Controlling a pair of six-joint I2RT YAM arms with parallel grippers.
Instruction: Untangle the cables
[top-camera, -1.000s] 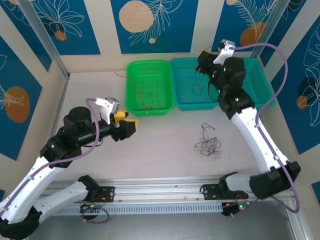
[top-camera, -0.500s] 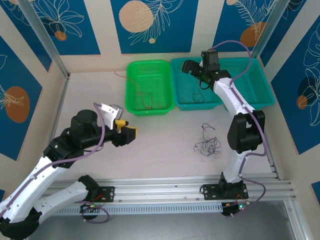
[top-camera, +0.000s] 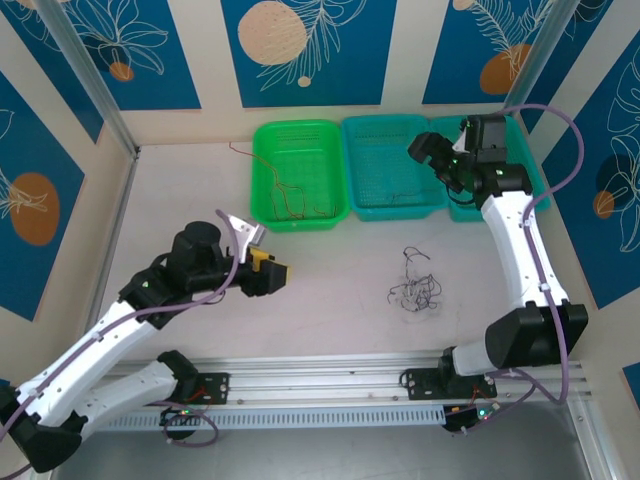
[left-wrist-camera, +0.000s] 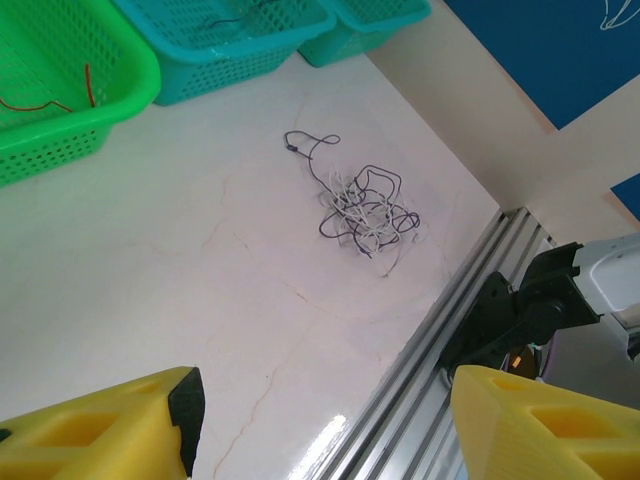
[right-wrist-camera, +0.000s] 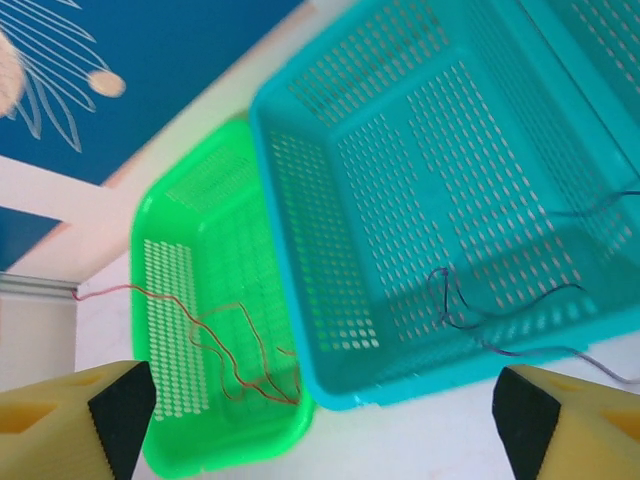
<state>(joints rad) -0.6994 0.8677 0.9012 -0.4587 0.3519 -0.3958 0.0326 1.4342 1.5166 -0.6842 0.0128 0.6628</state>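
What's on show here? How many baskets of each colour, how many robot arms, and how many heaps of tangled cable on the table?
Green basket: 1
Teal baskets: 2
Robot arms: 2
Cable tangle: 1
Total: 6

Green basket (top-camera: 300, 127) top centre, teal basket (top-camera: 375, 160) touching its right side, second teal basket (top-camera: 527, 148) beyond; pale desk (top-camera: 330, 270) underneath.

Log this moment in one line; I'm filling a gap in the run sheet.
left gripper: jaws open, empty | right gripper: jaws open, over teal basket | tangle: on table, untouched | red cables: in green basket
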